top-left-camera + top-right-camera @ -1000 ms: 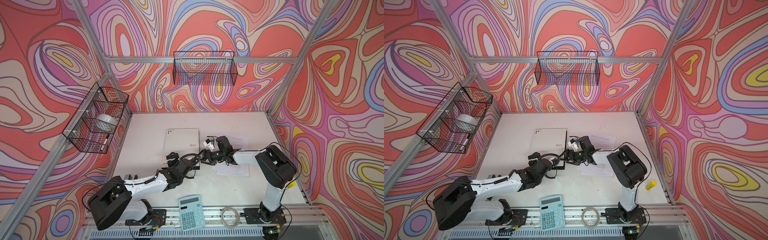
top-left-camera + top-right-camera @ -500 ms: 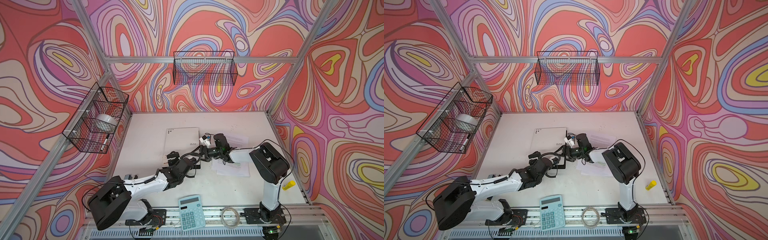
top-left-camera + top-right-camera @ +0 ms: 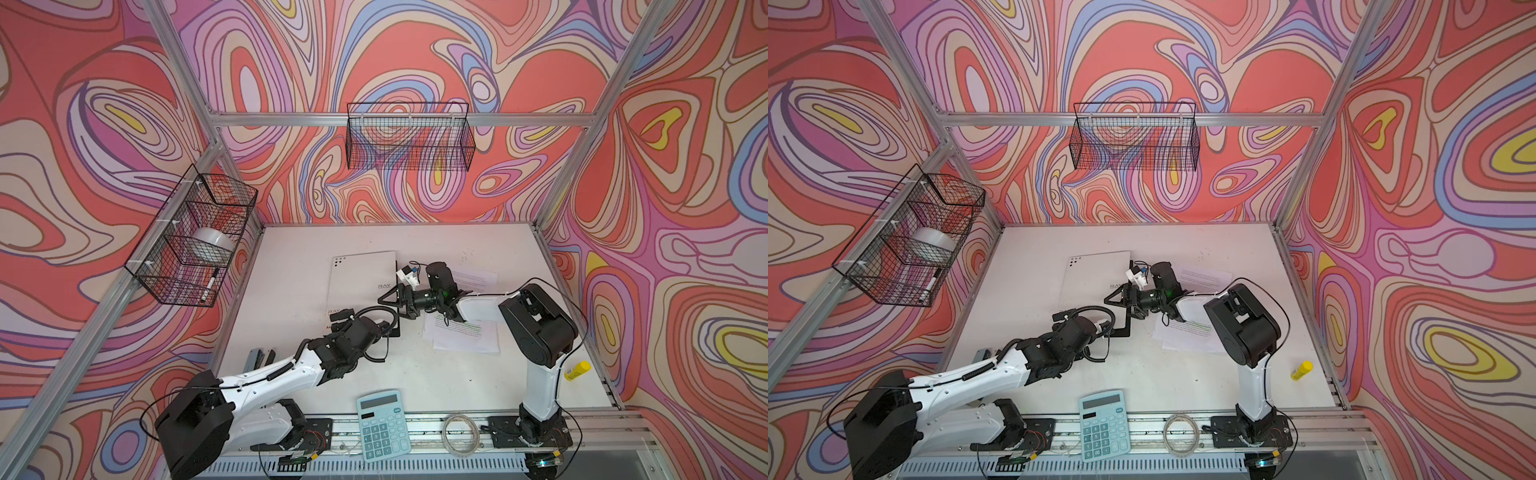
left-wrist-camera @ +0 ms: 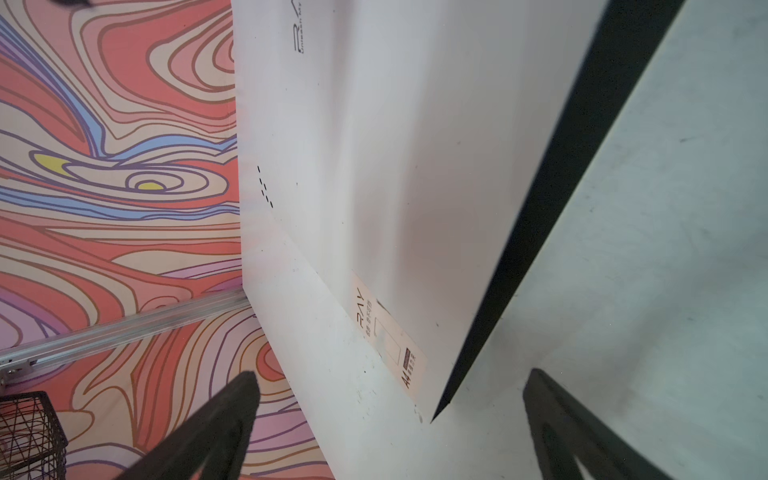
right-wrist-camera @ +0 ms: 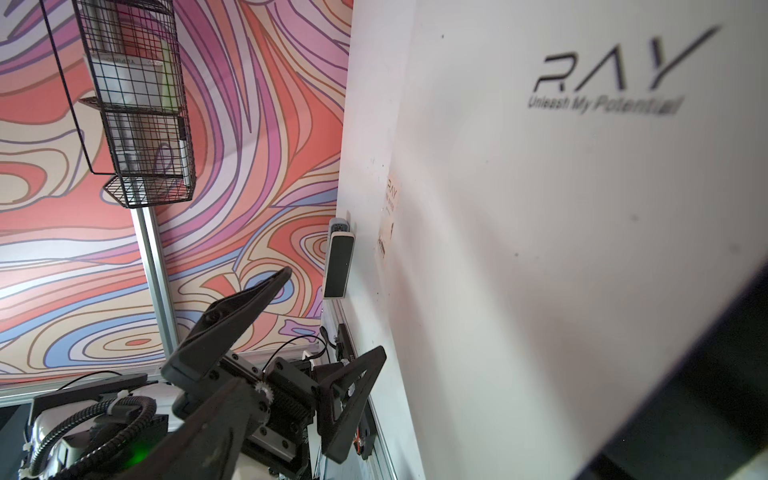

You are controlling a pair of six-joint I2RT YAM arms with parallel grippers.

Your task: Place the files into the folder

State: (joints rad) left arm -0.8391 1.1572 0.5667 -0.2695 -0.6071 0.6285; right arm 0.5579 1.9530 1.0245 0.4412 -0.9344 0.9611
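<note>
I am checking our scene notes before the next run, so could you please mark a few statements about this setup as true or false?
1. The files are inside the folder. False: they lie on the table, right of it in both top views.
2. The left gripper and the right gripper are both open. True.
3. The calculator sits on the folder. False: it lies at the table's front edge, apart from it.
4. The roll of tape sits in the left-wall basket. True.
</note>
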